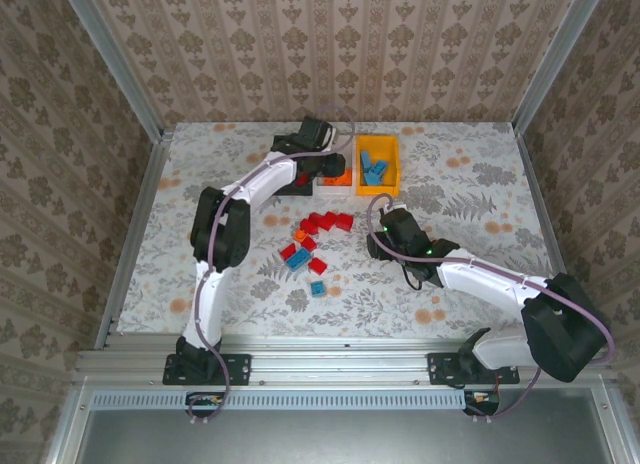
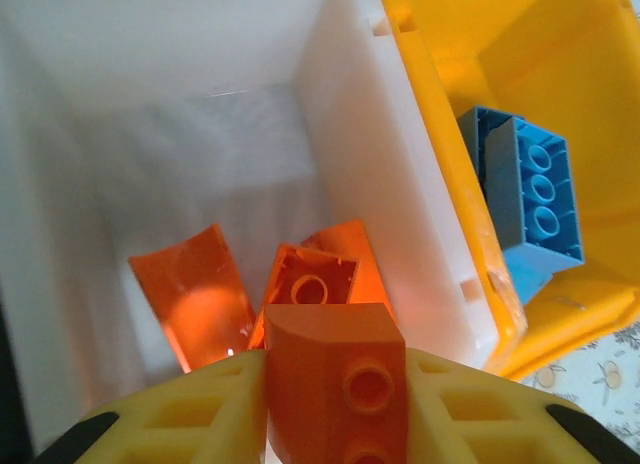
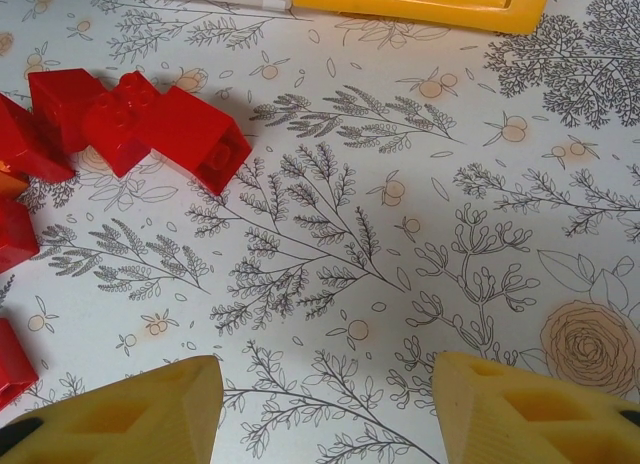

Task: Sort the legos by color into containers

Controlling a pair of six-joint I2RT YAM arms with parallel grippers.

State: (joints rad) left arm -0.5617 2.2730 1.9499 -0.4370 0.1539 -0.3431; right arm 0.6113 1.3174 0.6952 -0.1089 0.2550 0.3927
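The left gripper [image 2: 335,416] hung over the white bin [image 2: 352,134], its jaws closed on an orange brick [image 2: 335,364]. Three more orange bricks [image 2: 195,296] lay on the bin's floor below it. Just beside it, touching its wall, stood the yellow bin [image 2: 432,94] with blue bricks [image 2: 530,189] inside. The right gripper [image 3: 325,404] hovered low over the flowered table [image 3: 420,204] with its jaws apart and nothing between them, near a cluster of red bricks [image 3: 150,124]. Red, blue and orange bricks [image 1: 310,246] lay loose on the middle of the table.
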